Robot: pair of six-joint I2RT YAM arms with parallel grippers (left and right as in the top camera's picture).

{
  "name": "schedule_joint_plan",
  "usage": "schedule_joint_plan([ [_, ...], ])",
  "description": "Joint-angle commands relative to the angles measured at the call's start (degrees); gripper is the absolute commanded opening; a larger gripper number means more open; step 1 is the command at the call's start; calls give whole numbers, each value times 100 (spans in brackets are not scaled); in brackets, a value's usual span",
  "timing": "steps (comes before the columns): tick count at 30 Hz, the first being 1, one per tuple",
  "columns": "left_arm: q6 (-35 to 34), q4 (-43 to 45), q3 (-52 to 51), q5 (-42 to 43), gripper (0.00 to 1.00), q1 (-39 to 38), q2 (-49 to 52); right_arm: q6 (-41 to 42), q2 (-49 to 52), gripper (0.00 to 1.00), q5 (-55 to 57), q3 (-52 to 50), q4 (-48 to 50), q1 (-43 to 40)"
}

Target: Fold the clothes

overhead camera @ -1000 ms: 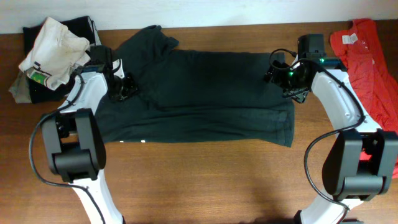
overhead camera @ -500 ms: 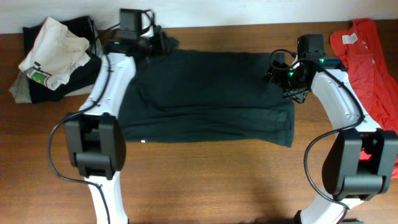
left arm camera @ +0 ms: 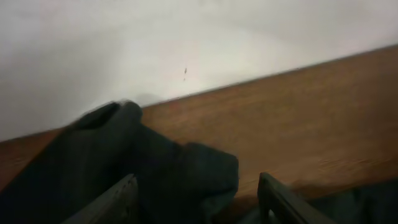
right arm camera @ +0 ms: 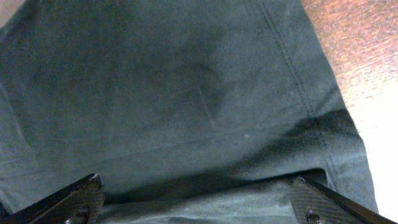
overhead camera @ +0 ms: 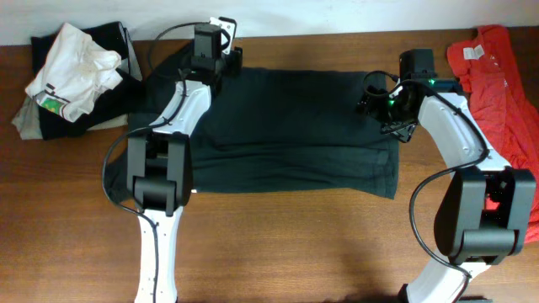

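From overhead, shows the black T-shirt (overhead camera: 278, 135) spread flat on the wooden table (overhead camera: 278, 244). Finds the left gripper (overhead camera: 221, 57) at that shirt's far left corner and the right gripper (overhead camera: 377, 103) at its right edge. Places the red-orange T-shirt (overhead camera: 501, 80) well to its right and a heap of pale and dark clothes (overhead camera: 72, 71) to its left. From the left wrist, catches the left gripper (left arm camera: 199, 208) parted, with a bunched fold of the black T-shirt (left arm camera: 168, 168) between the fingers (left arm camera: 118, 199), not pinched. From the right wrist, looks down on the black T-shirt (right arm camera: 186, 93), with the right gripper (right arm camera: 196, 205) spread wide over the cloth, holding nothing.
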Motion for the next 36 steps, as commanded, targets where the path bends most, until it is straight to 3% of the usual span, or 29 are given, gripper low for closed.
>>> schedule_joint_plan([
  [1, 181, 68, 127, -35, 61, -33, 337, -50, 26, 99, -26, 33, 48, 105],
  [7, 181, 66, 127, -39, 61, -55, 474, -72, 26, 99, -20, 33, 140, 225],
  [13, 181, 50, 127, -39, 49, -55, 557, -72, 26, 99, -22, 33, 138, 225],
  [16, 179, 44, 127, -39, 33, -52, 636, -70, 26, 99, -20, 33, 140, 225],
  [18, 179, 4, 127, -39, 28, -52, 682, -70, 26, 99, -11, 33, 140, 225],
  [20, 177, 98, 133, -39, 11, -52, 673, -70, 26, 99, 170, 33, 136, 225],
  [21, 177, 160, 164, -46, 8, -52, 643, -70, 26, 100, 219, 33, 133, 225],
  [23, 177, 109, 219, -61, 1, -48, 496, -70, 26, 93, 234, 33, 140, 225],
  [27, 177, -140, 219, -63, 1, -48, -39, -70, 26, 91, 278, 33, 280, 214],
  [28, 175, -238, 219, -61, 1, -48, -107, -83, 26, 87, 278, 35, 431, 214],
  [30, 177, -553, 219, -59, 1, -48, -205, -820, 24, 66, 168, 109, 894, 205],
  [36, 175, -885, 216, -59, 1, -48, -205, -2072, 63, 72, 1362, 1349, 1360, 203],
])
